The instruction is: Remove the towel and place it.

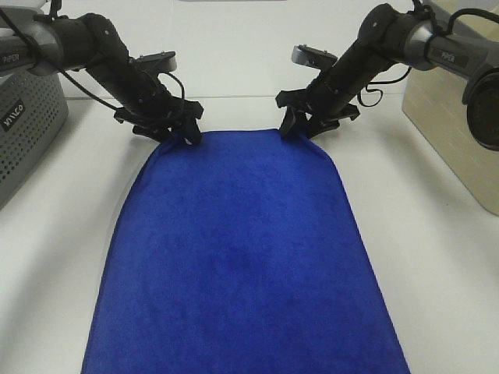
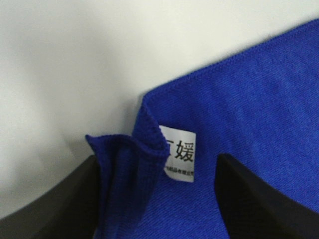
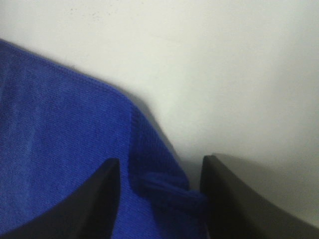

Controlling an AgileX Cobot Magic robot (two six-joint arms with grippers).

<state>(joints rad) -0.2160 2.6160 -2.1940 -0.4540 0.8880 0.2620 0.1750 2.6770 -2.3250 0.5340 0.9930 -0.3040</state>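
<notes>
- Left gripper [image 2: 157, 160]: the jaws stand wide apart, straddling the far left corner of the towel [image 1: 242, 257]. One finger [image 2: 70, 204] has a puckered ridge of hem against it, and the white tag [image 2: 180, 154] lies flat in the gap. Nothing is clamped
- Right gripper [image 3: 159, 167]: the gap is narrower here, over the far right corner. A rolled bit of hem bridges the gap and touches one finger. You cannot tell from these views whether that roll is pinched or lying loose
- Towel: it lies spread flat on the table [image 1: 437, 257], its far edge running between the two grippers and its near edge passing out of the high view. The only wrinkles visible are the two puckered corners
- Why so: one arm at each far corner spreads the cloth across its full width, which suits laying it out square. Judgement: the grasp looks under way, with closing on the corners and lifting them left to do
- Watch: fuzzy pile can cling to a finger. If you raise only one arm with hem caught, that corner will likely drag and fold over. Check the right side first
- Surface: plain white, matt, with soft shadows under both wrists
- Room: a grey perforated basket [image 1: 27, 128] sits at the left edge and a beige bin [image 1: 448, 125] at the right. Both are apart from the towel, with a pale wall behind
</notes>
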